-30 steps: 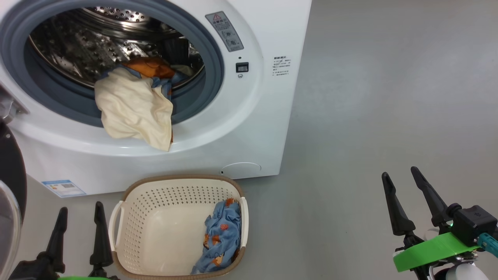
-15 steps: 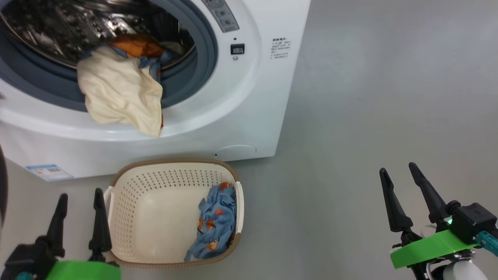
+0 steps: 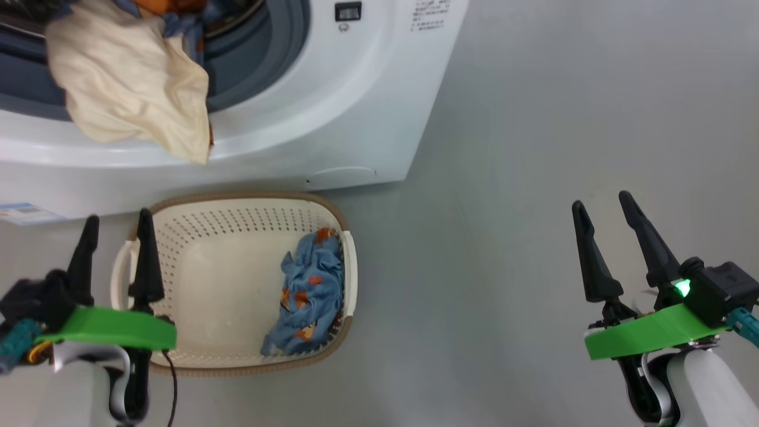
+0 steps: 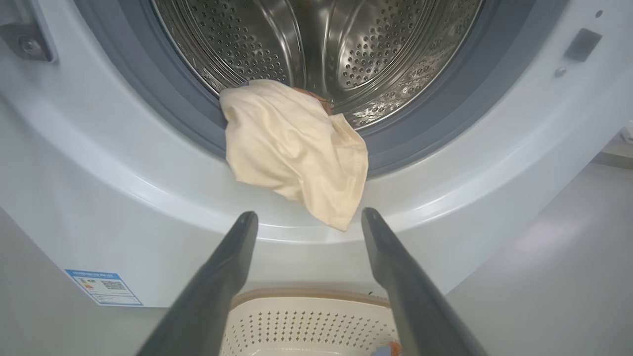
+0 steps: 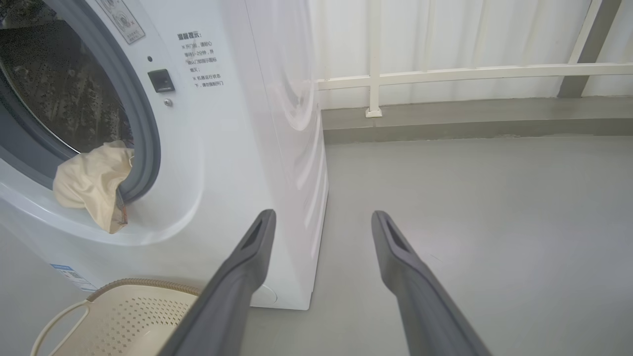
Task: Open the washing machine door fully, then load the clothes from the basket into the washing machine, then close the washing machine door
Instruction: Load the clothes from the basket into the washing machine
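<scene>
Clothes [image 3: 308, 296], blue ones, lie in the basket [image 3: 237, 222] by the washer [image 3: 332, 118].
The head view shows them, and a cream cloth [image 3: 130, 89] hanging from the washer mouth. The left wrist view shows the steel drum [image 4: 316, 49]. The left hand [image 3: 117, 216] and right hand [image 3: 600, 198] are spread, holding nothing.

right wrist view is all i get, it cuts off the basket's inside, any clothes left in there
observer: yes, in the head view one blue garment with orange prints lies bunched against the right wall of the basket.
operator: where's the left gripper then
observer: the left gripper hovers at the basket's left rim, jaws open, holding nothing.
</scene>
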